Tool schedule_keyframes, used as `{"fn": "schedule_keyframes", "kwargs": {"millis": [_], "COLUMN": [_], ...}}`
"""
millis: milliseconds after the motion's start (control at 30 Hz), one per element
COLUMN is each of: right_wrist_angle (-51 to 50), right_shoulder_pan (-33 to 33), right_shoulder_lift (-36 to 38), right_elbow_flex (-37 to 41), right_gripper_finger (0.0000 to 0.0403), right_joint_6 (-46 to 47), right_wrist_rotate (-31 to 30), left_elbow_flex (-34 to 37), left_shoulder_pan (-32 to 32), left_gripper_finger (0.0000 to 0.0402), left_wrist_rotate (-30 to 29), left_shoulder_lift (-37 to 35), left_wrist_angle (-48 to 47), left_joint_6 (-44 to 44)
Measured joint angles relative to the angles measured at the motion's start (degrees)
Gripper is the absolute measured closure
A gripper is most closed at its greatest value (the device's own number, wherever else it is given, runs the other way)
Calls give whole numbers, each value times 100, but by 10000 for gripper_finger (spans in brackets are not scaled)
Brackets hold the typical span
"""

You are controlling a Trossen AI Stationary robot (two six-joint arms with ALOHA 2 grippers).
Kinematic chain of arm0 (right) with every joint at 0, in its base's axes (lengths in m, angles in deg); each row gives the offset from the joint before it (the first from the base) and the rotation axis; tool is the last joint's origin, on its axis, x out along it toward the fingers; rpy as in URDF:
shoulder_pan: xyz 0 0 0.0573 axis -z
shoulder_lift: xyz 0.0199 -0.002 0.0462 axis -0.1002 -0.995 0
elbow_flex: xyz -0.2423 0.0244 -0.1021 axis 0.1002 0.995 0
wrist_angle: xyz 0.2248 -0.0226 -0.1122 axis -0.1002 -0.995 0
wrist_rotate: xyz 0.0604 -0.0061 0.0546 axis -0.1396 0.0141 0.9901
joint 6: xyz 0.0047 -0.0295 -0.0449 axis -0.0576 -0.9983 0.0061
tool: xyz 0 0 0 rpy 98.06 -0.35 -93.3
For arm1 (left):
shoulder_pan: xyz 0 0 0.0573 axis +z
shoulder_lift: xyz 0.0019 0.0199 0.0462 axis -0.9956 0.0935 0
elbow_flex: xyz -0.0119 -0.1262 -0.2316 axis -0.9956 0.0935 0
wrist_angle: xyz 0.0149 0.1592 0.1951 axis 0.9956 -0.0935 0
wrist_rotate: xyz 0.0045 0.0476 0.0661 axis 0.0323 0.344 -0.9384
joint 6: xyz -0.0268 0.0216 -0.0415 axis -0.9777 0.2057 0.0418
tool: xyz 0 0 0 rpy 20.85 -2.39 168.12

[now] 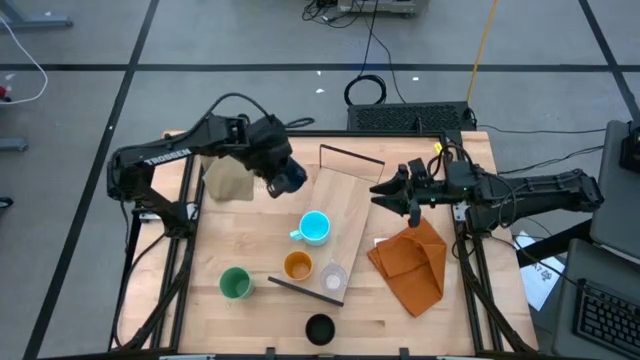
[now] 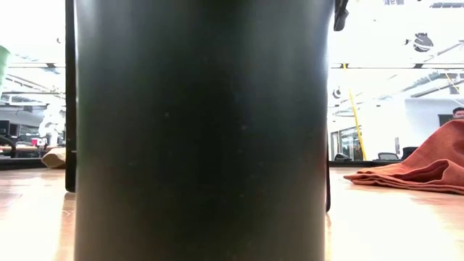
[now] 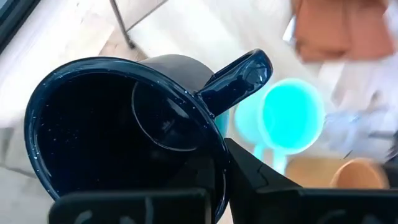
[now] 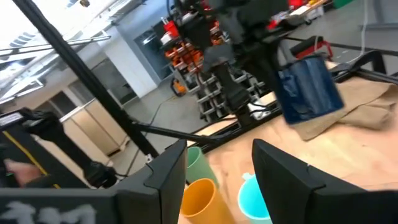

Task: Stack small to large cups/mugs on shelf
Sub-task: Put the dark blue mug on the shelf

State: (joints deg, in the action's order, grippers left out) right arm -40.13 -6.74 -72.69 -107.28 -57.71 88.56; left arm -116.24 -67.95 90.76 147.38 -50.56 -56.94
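My left gripper [image 1: 278, 172] is clamped on the navy mug [image 1: 289, 178], lifted over the shelf's [image 1: 338, 205] far-left corner, beside the tan cloth [image 1: 228, 180]. My right gripper [image 1: 385, 194] waits with fingers parted, empty, at the shelf's right edge above the orange cloth [image 1: 412, 265]. On the shelf: light-blue mug [image 1: 314, 228], orange cup [image 1: 297, 266], clear cup [image 1: 332, 279]. Green cup [image 1: 236, 283] left, black cup [image 1: 319, 329] nearest.

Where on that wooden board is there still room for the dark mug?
Bare wood lies on the shelf between its far end strip and the light-blue mug. The near end is crowded: orange cup and clear cup sit side by side.
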Motion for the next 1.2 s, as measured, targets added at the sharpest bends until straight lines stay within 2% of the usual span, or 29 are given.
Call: {"fn": "schedule_keyframes", "kwargs": {"millis": [133,267,467,633,733,900,1000,1200], "right_wrist_angle": [-151,-154,79,730,1101,1720,1827,2237], "right_shoulder_pan": [119,159,175,195,278,440,520,563], "right_shoulder_lift": [-79,-300,-692,-998,-1158,-1384,-1401,-1410], "right_elbow_flex": [0,0,0,0,0,0,0,0], "right_gripper_finger": [232,224,181,146,141,145,146,146], "right_joint_6": [2,90,295,477,697,1101,1310,1635], "right_wrist_rotate": [-10,-103,-95,119,500,1616,2279,2764], "left_elbow_flex": [-63,-63,-63,-63,-63,-63,-63,-63], "left_shoulder_pan": [-300,-784,-1237,-1354,-1451,-1702,-1830,-1978], "left_gripper_finger": [387,387,387,387,387,387,387,387], "left_wrist_rotate": [-85,-118,-173,-117,13,564,621,830], "left_shoulder_lift": [3,9,9,9,9,9,7,7], "left_wrist_angle": [0,216,1114,1337,1508,2000,2290,2224], "left_joint_6": [-850,-1166,-1525,-1668,-1650,-1267,-1255,-1278]}}
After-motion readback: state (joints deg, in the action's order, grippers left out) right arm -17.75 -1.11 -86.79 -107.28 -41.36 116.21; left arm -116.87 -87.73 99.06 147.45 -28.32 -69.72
